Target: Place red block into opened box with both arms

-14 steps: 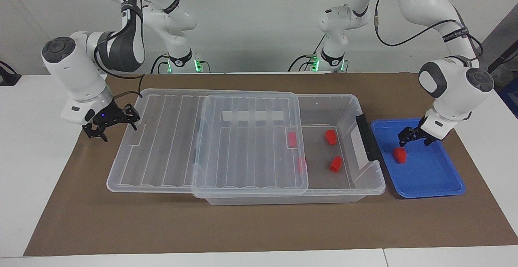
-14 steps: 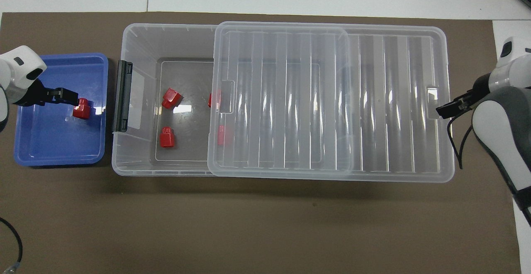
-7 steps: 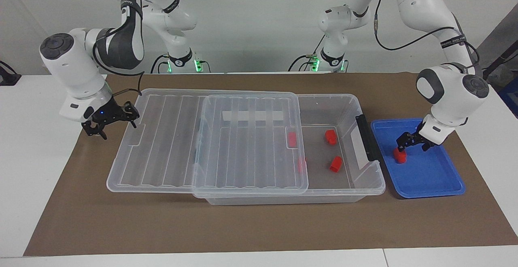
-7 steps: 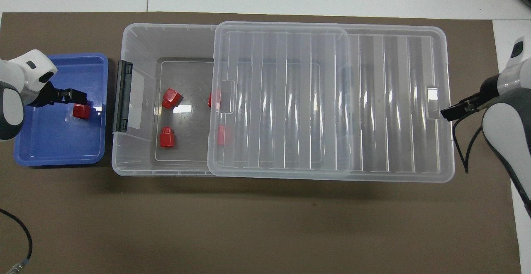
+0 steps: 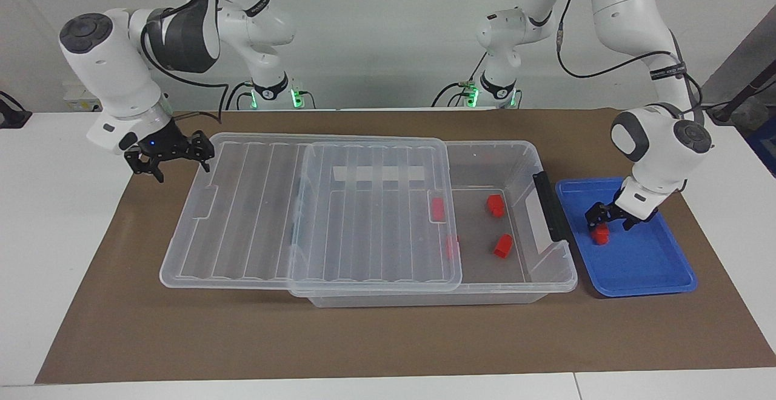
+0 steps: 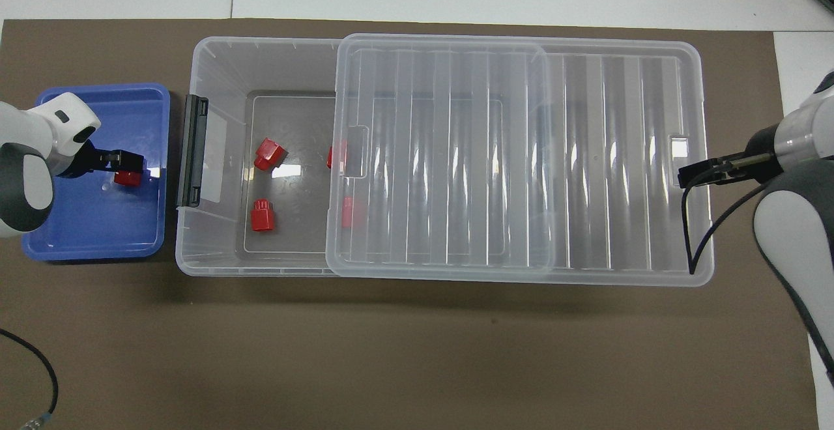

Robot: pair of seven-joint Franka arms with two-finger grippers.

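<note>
Facing view: both arms are cut off by the top of frame, but seen down to grippers; overhead view gives only wrists at the frame's side edges. Height is read from the facing view alone: the left gripper point(image 5: 608, 216) is seen low inside the blue tray point(image 5: 642, 273), lower right of frame, fingers spread wide, one of them over the red block point(image 5: 600, 234), not closed on it. In the overhead view the same gripper point(image 6: 127, 159) is seen at mid-left, covering part of the block point(image 6: 128, 178); the block lies in the tray's half nearer the box point(image 6: 215, 247).

The right gripper point(image 5: 176, 156) is seen at upper left in the facing view, fingers wide, nothing held, raised beside the corner of the slid-back lid point(image 5: 291, 218). In the overhead view it point(image 6: 694, 174) is shown at mid-right over the lid's edge notch.

Four other red blocks point(image 6: 268, 154) are seen in the box, two partly under the lid.
</note>
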